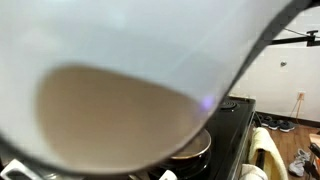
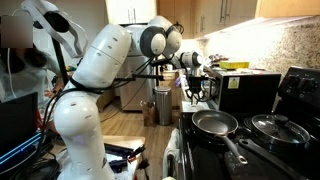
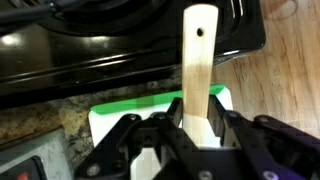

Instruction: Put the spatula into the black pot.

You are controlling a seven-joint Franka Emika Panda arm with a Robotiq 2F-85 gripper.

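In an exterior view the lens sits against the blurred arm (image 1: 130,50), open only at 4 o'clock; in an exterior view it stands back, stove (image 2: 270,155) at 4 o'clock, shared by both. The wrist view looks down past the jaws

Kitchen: wood cabs (image 2: 215,12) up top, speckled backsplash (image 2: 292,45), blk stove (image 2: 280,160), wood floor (image 3: 290,90), granite ctr (image 3: 40,125).

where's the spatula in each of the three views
In an exterior view: not visible; a blurred white shape blocks most of it.
In an exterior view: too small to tell, near the gripper beyond the frying pan.
Wrist view: spatula centre, upright between the jaws.
Shared landmark: the black stove.
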